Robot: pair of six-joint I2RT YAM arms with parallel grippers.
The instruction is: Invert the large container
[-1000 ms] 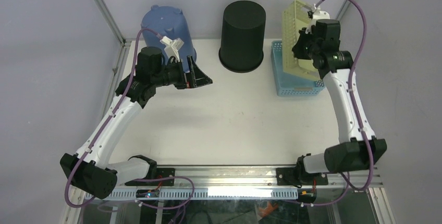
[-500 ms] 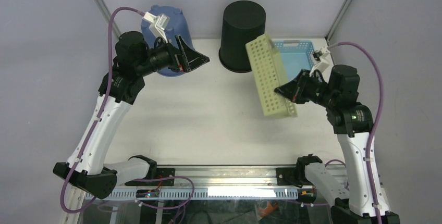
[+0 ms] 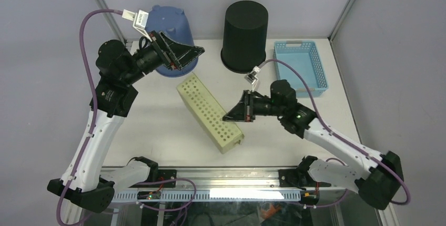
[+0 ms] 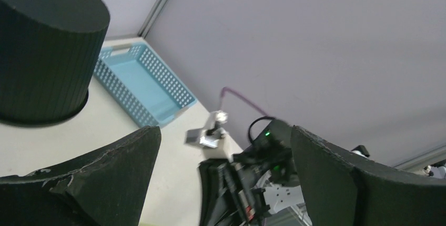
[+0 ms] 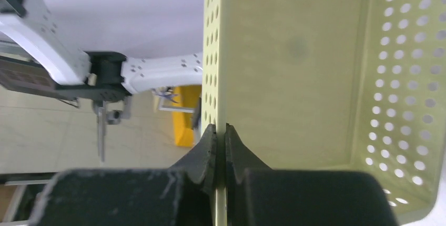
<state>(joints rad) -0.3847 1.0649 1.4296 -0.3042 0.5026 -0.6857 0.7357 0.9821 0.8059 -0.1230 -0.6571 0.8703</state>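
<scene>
The large container is a pale yellow perforated basket (image 3: 210,111), tipped on its side in the middle of the table. Its long holed wall faces up. My right gripper (image 3: 232,116) is shut on the basket's rim wall. In the right wrist view the fingers (image 5: 210,144) pinch the thin wall, and the basket's inside (image 5: 294,52) fills the right half of the frame. I cannot tell whether the basket rests on the table. My left gripper (image 3: 188,53) is open and empty, raised at the back left; its view looks between the open fingers (image 4: 105,173).
A blue bucket (image 3: 169,23) stands upside down at the back left, behind my left gripper. A black bucket (image 3: 245,36) stands upside down at the back centre and also shows in the left wrist view (image 4: 42,52). A light blue basket (image 3: 310,68) sits at the back right.
My right arm swung the yellow basket from above the blue basket at the back right down to the table's middle, tipping it over. My left arm rose up and back.
</scene>
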